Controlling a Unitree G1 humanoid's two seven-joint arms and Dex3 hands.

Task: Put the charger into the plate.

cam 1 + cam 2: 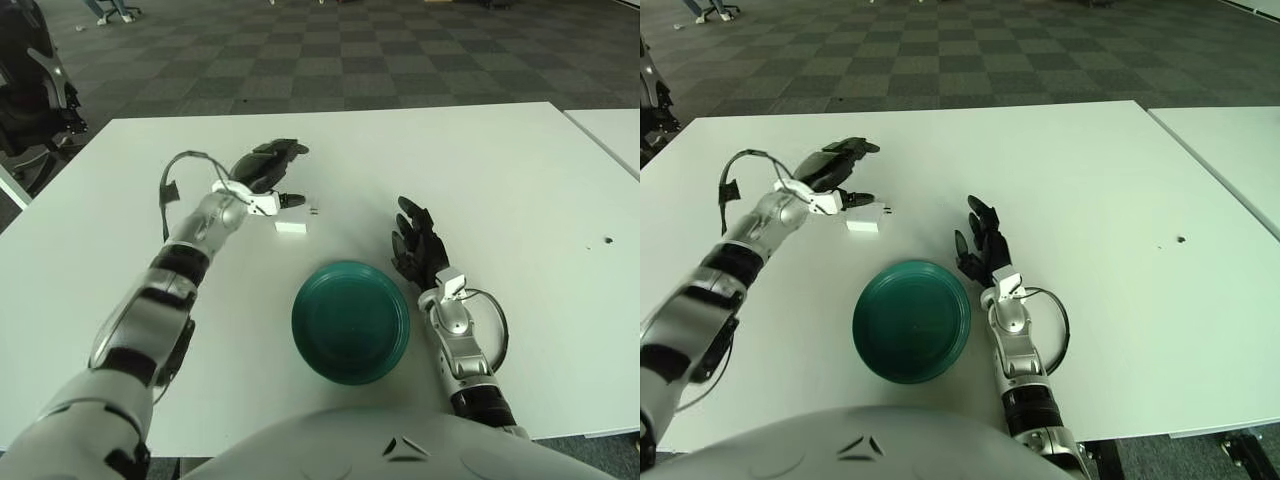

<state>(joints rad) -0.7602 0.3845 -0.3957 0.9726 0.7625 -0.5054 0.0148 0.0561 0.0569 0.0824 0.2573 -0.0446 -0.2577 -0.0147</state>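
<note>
White charger (291, 226) (beyond the plate's (350, 322) rim) under left robot hand (268, 172).

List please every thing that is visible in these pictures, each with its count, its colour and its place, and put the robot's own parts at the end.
Charger: one, white, lying on the table just beyond the plate, toward the left side.
Plate: one, dark green, round, on the near middle of the table; nothing lies in it.
Table: one, white, filling most of the view.
Second table: one, white, only its corner shows at the right edge.
Floor: dark grey chequered carpet beyond the table.
Office chair: one, black, at the far left edge.
Left hand: one, black fingers spread, above the charger, not holding it.
Right hand: one, black fingers relaxed, right of the plate, holding nothing.
</note>
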